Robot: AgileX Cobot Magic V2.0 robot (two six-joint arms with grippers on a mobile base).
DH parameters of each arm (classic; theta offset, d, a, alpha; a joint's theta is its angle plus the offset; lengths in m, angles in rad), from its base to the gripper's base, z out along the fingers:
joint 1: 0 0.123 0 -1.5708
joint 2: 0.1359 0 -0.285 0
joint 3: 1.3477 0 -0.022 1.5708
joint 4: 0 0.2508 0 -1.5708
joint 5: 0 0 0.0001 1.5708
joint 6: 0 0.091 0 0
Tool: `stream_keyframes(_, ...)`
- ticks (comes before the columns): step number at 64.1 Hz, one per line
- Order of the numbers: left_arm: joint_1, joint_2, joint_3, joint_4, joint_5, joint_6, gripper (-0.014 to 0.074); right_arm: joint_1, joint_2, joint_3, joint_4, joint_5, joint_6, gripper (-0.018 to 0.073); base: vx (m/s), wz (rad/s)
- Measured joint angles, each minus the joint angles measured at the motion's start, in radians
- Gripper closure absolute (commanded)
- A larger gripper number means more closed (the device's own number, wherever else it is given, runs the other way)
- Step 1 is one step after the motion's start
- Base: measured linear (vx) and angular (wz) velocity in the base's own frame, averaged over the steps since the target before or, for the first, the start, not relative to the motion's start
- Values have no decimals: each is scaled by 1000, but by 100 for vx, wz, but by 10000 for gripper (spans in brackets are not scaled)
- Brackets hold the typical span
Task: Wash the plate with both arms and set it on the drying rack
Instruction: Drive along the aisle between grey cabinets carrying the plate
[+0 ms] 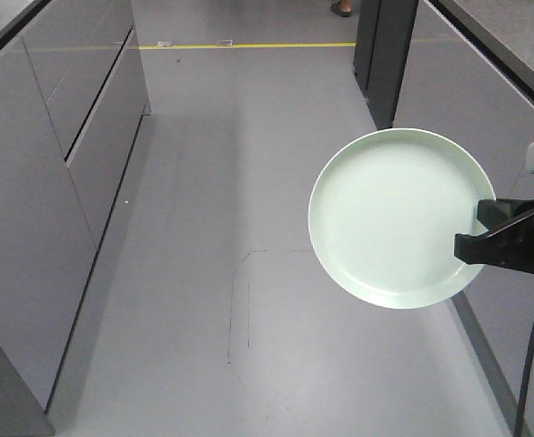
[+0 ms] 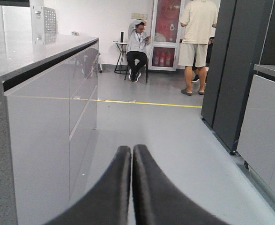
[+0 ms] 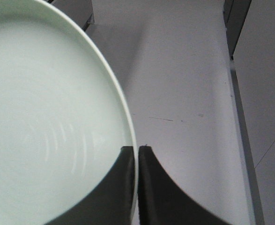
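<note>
Worktop [image 2: 29, 54]: caps the grey cabinets [image 1: 57, 182] on the left and bounds the aisle the robot faces.
Left fingers [image 2: 118, 187]: pressed together with no gap and nothing between them, pointing level down the aisle. Probably parked clear until washing needs a second arm.
Floor [image 1: 248, 182]: grey aisle lies below the plate, so the plate hangs in mid-air and rests on nothing.
Plate [image 1: 396, 214]: pale mint-green, right of centre, with its hollow face turned to the front camera.
Right fingers [image 3: 160, 197]: narrow, pinching the plate's right rim. This edge grip leaves the face free for washing.
Stage: a carrying step, by my judgement. Neither a sink nor the drying rack is in view.
Risk: a single rim pinch on a smooth plate may pivot or slip.
</note>
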Motion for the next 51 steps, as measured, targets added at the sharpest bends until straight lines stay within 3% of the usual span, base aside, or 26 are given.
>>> stream_keyframes(51, 0, 0, 0, 0, 0, 0, 601, 0, 0, 0, 0, 0, 0, 568, 15, -3)
